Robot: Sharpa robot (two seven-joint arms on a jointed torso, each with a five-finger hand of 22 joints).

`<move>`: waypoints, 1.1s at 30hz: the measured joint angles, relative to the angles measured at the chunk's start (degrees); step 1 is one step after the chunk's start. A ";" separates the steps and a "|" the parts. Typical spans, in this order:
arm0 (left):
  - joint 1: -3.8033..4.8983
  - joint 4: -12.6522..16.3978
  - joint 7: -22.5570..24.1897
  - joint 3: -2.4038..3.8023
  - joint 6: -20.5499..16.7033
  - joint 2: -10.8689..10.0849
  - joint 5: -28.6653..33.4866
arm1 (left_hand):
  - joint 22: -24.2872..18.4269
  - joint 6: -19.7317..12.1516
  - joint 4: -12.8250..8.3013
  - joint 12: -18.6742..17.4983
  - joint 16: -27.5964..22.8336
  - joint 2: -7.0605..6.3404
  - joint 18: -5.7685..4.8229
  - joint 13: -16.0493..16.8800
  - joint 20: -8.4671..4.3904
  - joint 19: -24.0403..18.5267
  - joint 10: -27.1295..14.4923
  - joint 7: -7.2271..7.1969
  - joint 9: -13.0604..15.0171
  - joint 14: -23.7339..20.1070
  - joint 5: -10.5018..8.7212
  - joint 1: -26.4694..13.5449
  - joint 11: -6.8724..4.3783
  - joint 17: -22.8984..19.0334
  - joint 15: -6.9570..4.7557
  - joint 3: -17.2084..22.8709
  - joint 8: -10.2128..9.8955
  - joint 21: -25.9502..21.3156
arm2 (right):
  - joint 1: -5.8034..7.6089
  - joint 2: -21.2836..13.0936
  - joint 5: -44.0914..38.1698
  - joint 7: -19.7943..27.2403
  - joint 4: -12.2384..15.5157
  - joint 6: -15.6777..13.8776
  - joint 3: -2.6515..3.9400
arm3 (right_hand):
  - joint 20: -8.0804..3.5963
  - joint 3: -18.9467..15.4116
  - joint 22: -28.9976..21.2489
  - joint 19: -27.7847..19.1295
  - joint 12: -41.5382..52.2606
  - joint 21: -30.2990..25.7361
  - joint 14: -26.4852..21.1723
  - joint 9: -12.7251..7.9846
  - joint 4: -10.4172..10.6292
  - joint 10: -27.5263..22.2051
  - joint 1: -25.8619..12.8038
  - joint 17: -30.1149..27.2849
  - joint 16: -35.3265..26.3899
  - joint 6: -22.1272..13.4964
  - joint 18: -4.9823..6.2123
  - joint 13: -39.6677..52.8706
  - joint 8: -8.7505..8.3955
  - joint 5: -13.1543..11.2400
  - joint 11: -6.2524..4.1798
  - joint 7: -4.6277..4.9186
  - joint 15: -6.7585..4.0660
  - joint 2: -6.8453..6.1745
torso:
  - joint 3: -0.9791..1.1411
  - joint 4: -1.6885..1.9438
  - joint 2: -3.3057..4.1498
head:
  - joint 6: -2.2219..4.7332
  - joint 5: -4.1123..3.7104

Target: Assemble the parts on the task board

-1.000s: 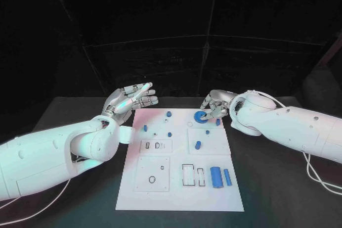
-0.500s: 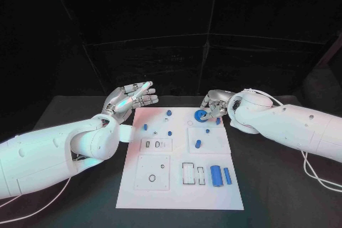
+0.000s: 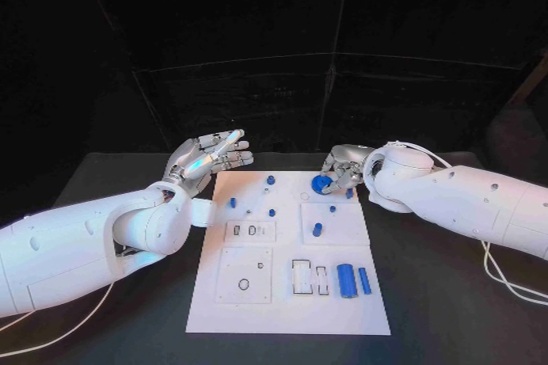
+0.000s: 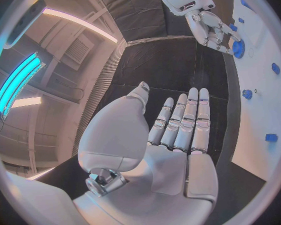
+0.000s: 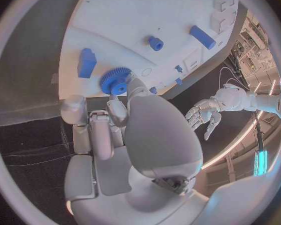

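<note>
The white task board (image 3: pixel 286 306) lies lengthwise in the middle of the table. My right hand (image 3: pixel 344 169) is over its far right corner and pinches a blue gear (image 3: pixel 322 183) just above the plate; the right wrist view shows the gear (image 5: pixel 115 81) at my fingertips (image 5: pixel 129 85). My left hand (image 3: pixel 210 161) hovers off the board's far left corner, open, fingers straight and holding nothing (image 4: pixel 178 130). From the left wrist I also see the right hand (image 4: pixel 209 25) with the gear (image 4: pixel 238 47).
Small blue pegs (image 3: pixel 271 179) (image 3: pixel 232 202) (image 3: pixel 317 230) stand on the far half of the board. Two long blue cylinders (image 3: pixel 346 280) (image 3: pixel 364 281) lie near the right edge beside rectangular slots. A blue block (image 5: pixel 87 62) sits close to the gear. Black table surrounds the board.
My right hand has kept the blue gear where it was, beside a pale round spot on the board. The left hand has stayed put.
</note>
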 measured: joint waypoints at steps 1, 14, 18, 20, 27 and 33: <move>0.00 -0.01 -0.01 0.00 0.01 0.00 0.00 | 0.00 0.00 0.00 0.00 0.00 0.00 0.00 0.00 0.00 0.00 0.00 0.00 0.00 0.00 0.00 0.00 0.00 0.00 0.00 0.00 0.00 0.00 | 0.00 0.10 -0.09 0.00 -0.06 0.04 0.02 | 0.00 0.00 0.00 0.00 0.24 0.00 0.00 0.00 0.00 0.00 0.13 0.00 0.00 0.01 0.00 0.13 0.00 0.00 0.00 0.01 0.00 0.13 | 0.00 0.00 0.00 | 0.00 0.00; 0.00 -0.07 -0.43 0.00 0.39 0.06 0.00 | -0.08 0.00 -0.18 0.00 0.00 0.00 0.00 0.00 0.00 0.00 0.00 0.00 0.00 0.00 0.00 0.00 0.00 -0.05 0.00 -0.18 0.00 0.00 | 0.04 0.86 -1.04 -0.38 -0.61 -0.26 0.09 | -0.50 1.89 1.03 0.50 2.67 0.63 0.02 0.49 -1.90 1.13 1.19 -0.01 0.24 5.56 -0.91 3.04 2.76 -2.98 -1.13 -1.03 -0.02 2.74 | 0.01 -0.03 0.01 | -0.15 -0.18; 0.00 0.01 -0.57 0.00 0.49 0.06 0.00 | -0.19 0.12 -0.17 0.00 0.00 0.50 0.00 0.00 0.00 0.00 0.00 -0.13 0.00 0.00 0.00 0.02 0.00 -0.05 0.00 -0.17 0.00 -0.41 | -0.08 0.98 -1.55 -0.69 -0.57 -0.84 0.09 | -1.25 3.82 1.82 1.25 4.46 1.13 0.05 0.50 -2.84 1.85 1.24 -0.01 0.45 6.98 -0.91 5.06 4.22 -5.70 -1.85 -1.22 -1.06 3.60 | 0.03 -0.03 0.00 | -0.17 -0.26; 0.00 0.02 -0.62 0.00 0.53 0.06 0.00 | -0.19 0.20 -0.17 0.00 0.00 0.50 0.00 0.00 0.00 0.00 0.00 -0.21 0.00 0.00 0.00 0.02 0.00 -0.05 0.00 -0.17 0.00 -0.45 | -0.12 0.99 -1.77 -0.82 -0.49 -1.16 0.08 | -1.43 4.49 2.08 1.43 4.81 1.30 0.01 0.47 -3.30 1.85 1.12 -0.01 0.45 6.98 -0.91 5.38 4.23 -6.15 -1.86 -1.22 -1.26 3.72 | 0.03 -0.03 0.01 | -0.17 -0.29; 0.00 0.02 -0.74 0.00 0.61 0.00 0.00 | -0.25 0.40 -0.17 0.00 -0.22 0.50 0.00 0.00 0.00 0.00 0.00 -0.01 0.00 0.00 0.00 0.02 0.00 -0.11 0.00 -0.17 0.00 -0.45 | -0.27 0.62 -2.58 -1.18 0.48 -2.78 0.02 | -1.85 5.53 2.86 1.84 4.90 1.59 0.20 0.44 -4.22 1.85 1.07 -0.01 0.45 6.98 -0.90 5.73 4.26 -6.28 -1.86 -1.22 -1.46 3.85 | 0.04 -0.03 0.00 | -0.05 -0.31; 0.00 0.04 -0.85 0.00 0.64 -0.02 0.00 | -0.28 0.40 -0.17 -0.21 -0.22 0.50 0.00 0.00 0.00 0.00 0.00 -0.01 0.00 0.00 0.00 0.02 0.00 -0.10 0.00 -0.17 0.00 -0.45 | -0.44 -0.33 -3.10 -1.29 3.49 -4.98 -0.04 | -1.87 5.27 3.53 2.29 5.09 1.97 0.20 0.43 -3.45 1.85 -0.21 -0.02 0.45 6.98 -0.90 5.73 4.28 -5.89 -1.86 -1.22 -1.46 5.13 | 0.05 -0.04 0.00 | 0.02 -0.35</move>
